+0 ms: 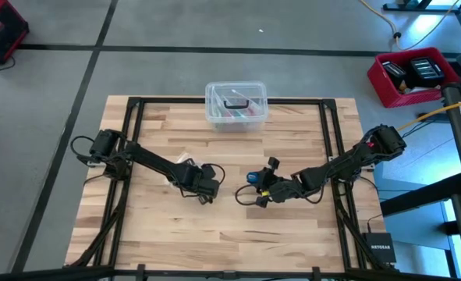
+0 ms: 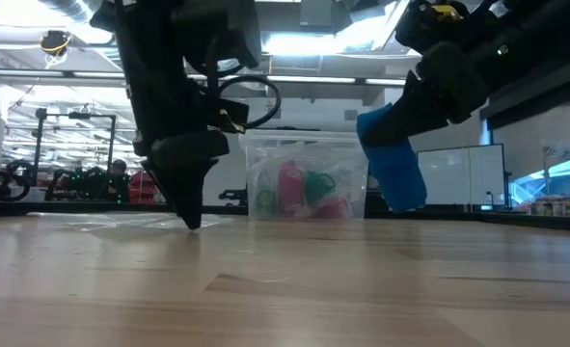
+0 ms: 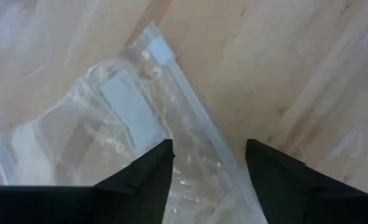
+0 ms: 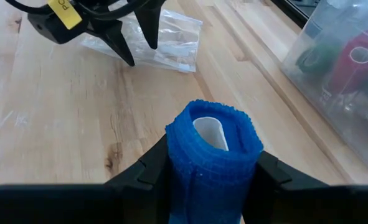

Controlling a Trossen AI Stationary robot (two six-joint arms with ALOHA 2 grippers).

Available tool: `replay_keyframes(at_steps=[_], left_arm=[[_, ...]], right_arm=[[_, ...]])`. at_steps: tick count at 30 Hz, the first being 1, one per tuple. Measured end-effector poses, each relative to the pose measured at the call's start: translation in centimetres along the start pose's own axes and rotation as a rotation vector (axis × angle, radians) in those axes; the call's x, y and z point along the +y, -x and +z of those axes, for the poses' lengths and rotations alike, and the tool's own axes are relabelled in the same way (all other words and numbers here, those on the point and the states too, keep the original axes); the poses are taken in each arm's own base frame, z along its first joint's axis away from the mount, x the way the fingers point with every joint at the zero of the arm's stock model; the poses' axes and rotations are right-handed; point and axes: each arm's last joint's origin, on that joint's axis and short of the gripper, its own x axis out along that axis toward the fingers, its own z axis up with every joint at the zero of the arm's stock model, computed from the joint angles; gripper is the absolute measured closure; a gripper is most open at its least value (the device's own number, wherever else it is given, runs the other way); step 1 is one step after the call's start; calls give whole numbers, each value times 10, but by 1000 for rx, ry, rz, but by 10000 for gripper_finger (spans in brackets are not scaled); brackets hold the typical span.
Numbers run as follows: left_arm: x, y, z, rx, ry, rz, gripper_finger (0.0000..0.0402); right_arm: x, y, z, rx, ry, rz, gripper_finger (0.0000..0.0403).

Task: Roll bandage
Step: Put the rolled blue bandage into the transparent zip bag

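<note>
The bandage (image 4: 212, 143) is a compact blue roll with a white core, held off the table in my right gripper (image 4: 212, 171), right of the table's middle (image 1: 252, 178). My left gripper (image 3: 208, 155) stands open, pointing steeply down, just left of the middle (image 1: 207, 191). Its fingertips are over a small clear plastic bag (image 3: 121, 118) that lies flat on the wood, one finger on each side of the bag's zip edge (image 3: 190, 118). My left gripper: I cannot tell whether its fingertips (image 3: 162, 155) touch the bag or the table. My right gripper pinches the roll's curved sides (image 4: 177, 165) between its two fingers. The fingers slant down from the table's right and lie along the roll, whose cored end (image 4: 210, 132) sticks out past them. The roll (image 2: 395, 164) hangs tilted, clear of the table.
A clear lidded plastic box (image 1: 235, 105) with coloured rolls inside stands at the table's far edge, middle. Black frame rails (image 1: 132, 140) run along the left and right sides. Bare wood lies toward the near edge (image 1: 230, 242).
</note>
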Motion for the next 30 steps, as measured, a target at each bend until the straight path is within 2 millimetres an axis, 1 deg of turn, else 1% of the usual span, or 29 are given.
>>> replay_keyframes(at_steps=[2,4,10,11,14,16,18,20,22,25,27,30], left_arm=[[0,0,0,1,-20,3,230],[0,0,0,4,-38,3,261],[1,0,0,11,-128,-1,383],[1,0,0,11,-140,-1,392],[1,0,0,11,-171,-1,394],[0,5,2,11,-194,-9,399],[-1,18,8,1,-211,-31,399],[-2,37,15,-18,-234,-68,400],[-2,58,23,-50,-247,-129,400],[2,90,36,-110,-254,-248,400],[5,109,42,-158,-245,-326,400],[5,125,48,-227,-256,-460,401]], right_arm=[[0,0,0,-1,0,0,265],[0,0,0,-1,0,0,265],[0,0,0,-1,1,0,265],[0,0,0,-1,2,0,265],[0,0,0,-1,3,1,265],[0,0,0,-2,5,1,265],[1,0,2,-16,12,8,265],[7,5,6,-63,18,41,265],[16,13,14,-147,31,100,265],[28,31,30,-311,43,178,265],[37,45,40,-446,62,219,265],[45,64,52,-622,105,253,265]])
